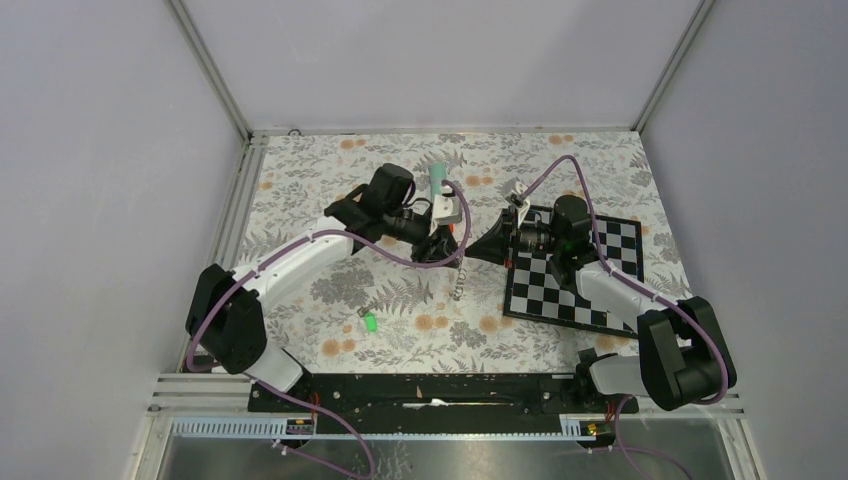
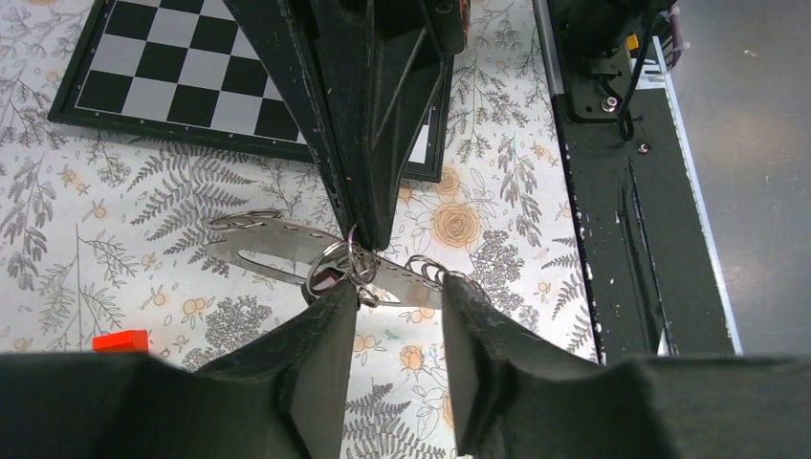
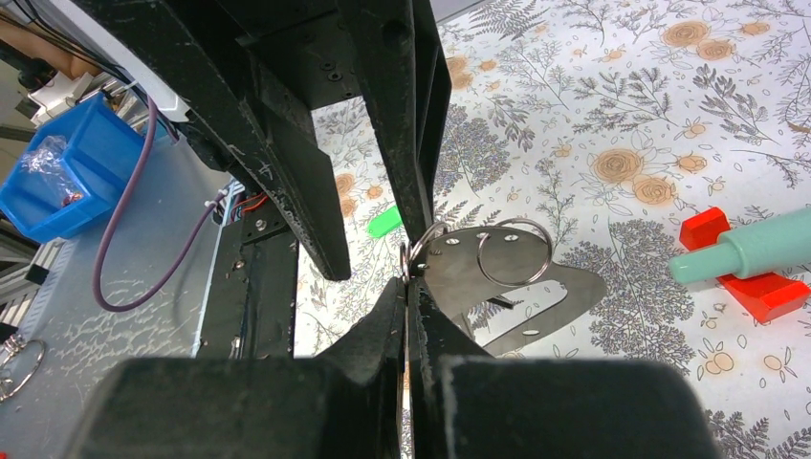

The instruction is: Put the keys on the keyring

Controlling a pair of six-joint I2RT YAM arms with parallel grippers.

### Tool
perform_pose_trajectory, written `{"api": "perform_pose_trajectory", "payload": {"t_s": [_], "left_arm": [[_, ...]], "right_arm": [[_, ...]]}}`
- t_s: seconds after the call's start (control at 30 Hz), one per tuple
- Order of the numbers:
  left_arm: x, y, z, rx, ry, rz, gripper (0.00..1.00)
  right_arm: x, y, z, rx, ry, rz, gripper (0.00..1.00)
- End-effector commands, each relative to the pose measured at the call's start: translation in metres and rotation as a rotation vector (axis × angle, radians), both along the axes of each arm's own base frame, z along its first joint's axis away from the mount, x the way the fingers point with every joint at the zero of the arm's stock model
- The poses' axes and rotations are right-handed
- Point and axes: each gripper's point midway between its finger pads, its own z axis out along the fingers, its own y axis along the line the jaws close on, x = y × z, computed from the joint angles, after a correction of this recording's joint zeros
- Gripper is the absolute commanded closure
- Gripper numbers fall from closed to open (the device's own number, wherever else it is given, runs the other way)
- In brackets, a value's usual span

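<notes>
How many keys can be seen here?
1: a green-headed key lies alone on the floral table, near the left arm. Another may be hidden among the metal rings.

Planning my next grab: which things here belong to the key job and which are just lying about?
Job: flat grey metal keyring strap with wire rings, pinched in the right hand; small green-headed key, lying loose; left hand, open by the strap.
Lying about: black-and-white chessboard; teal stick on red base; blue plastic bin.

One keyring [image 3: 454, 277], one green key [image 1: 370, 322], one chessboard [image 1: 545, 292].
</notes>
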Motion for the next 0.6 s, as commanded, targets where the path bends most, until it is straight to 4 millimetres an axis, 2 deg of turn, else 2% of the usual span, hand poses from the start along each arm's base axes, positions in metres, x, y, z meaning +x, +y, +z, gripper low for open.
{"api": "perform_pose_trajectory", "payload": {"t_s": [0.0,0.1,0.5,0.57], "left_arm": [[0.0033,-0.0113,0.0256,-0.079,-0.033,-0.046,0.64],[0.0046,-0.0135,0.0247,-0.077,-0.017,-0.046,0.72],[0.0064,-0.0179,0.025,-0.081,0.006,-0.057,0.9],[0.0069,-0.0182,0.0247,-0.08,0.008,-0.055,0.96]], "right_arm": [[0.0011,-0.0006,0.0145,0.023,-0.072,0.005,1.0],[0.002,-0.0006,0.0139,0.02,-0.071,0.002,1.0],[0.0033,-0.0009,0.0105,0.012,-0.067,-0.004,1.0],[0.0032,-0.0009,0.0102,0.011,-0.068,-0.004,1.0]]}}
